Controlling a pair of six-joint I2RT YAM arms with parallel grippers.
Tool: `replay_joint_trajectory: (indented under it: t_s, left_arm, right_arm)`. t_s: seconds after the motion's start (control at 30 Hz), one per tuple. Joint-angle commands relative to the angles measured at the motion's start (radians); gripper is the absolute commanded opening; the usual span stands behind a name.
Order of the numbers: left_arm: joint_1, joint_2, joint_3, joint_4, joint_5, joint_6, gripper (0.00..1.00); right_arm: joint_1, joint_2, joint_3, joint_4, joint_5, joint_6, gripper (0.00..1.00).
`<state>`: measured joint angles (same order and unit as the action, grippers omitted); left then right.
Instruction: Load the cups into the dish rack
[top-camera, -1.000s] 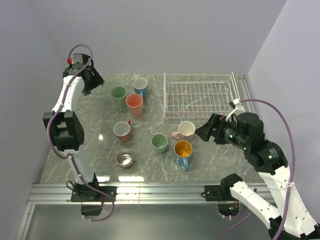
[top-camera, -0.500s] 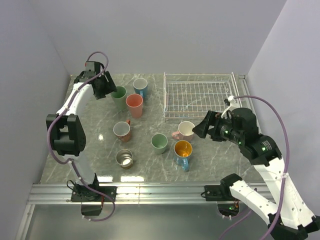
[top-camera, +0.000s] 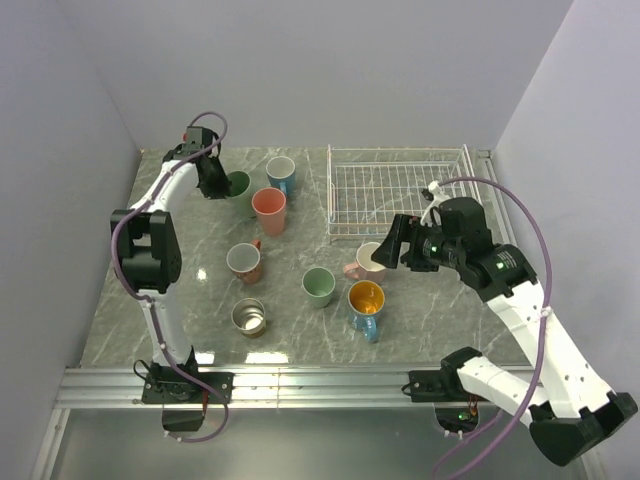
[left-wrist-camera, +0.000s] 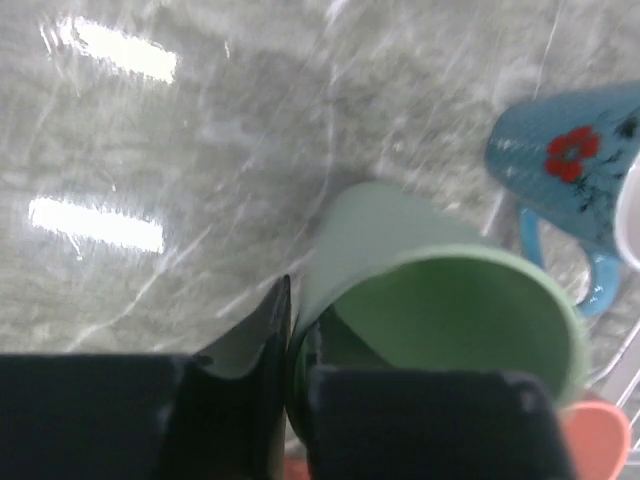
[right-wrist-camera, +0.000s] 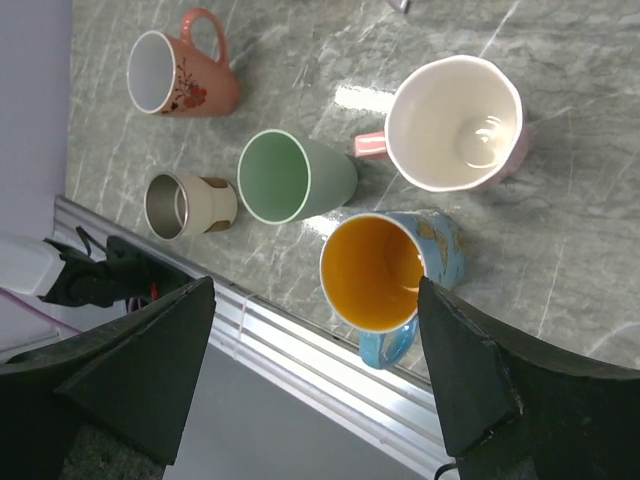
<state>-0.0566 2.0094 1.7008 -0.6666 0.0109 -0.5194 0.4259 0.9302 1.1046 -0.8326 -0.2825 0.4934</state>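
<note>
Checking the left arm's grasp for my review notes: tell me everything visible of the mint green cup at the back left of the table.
The mint green cup is a plain, handleless tumbler, matte and plastic-looking, narrowing toward its base. It stands mouth up and empty on the grey marbled table. The left claw pinches its wall at the rim, one finger inside and one outside. A blue flowered mug and a salmon cup stand close beside it.
</note>
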Motion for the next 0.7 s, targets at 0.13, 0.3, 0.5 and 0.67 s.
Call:
replay_joint_trajectory:
  t_s: [0.13,0.3,0.5,0.67]
  left_arm:
    - [0.006,-0.04,0.12,-0.051,-0.053,-0.008,0.0]
    - [0.046,-0.162,0.082,-0.054,-0.058,-0.04,0.0]
    - [0.078,-0.303,0.046,-0.005,0.118,-0.068,0.0]
    - [0.109,-0.446,-0.122,0.261,0.442,-0.164,0.0]
  right_arm:
    - [0.005,0.067,0.083,0.105,-0.024,-0.027,0.87]
    - [0.005,0.113,0.159,0.118,-0.029,0.004,0.96]
    - [0.005,0.188,0.259,0.188,-0.118,0.095,1.0]
    - [0.002,0.286,0.296,0.367,-0.277,0.209,1.0]
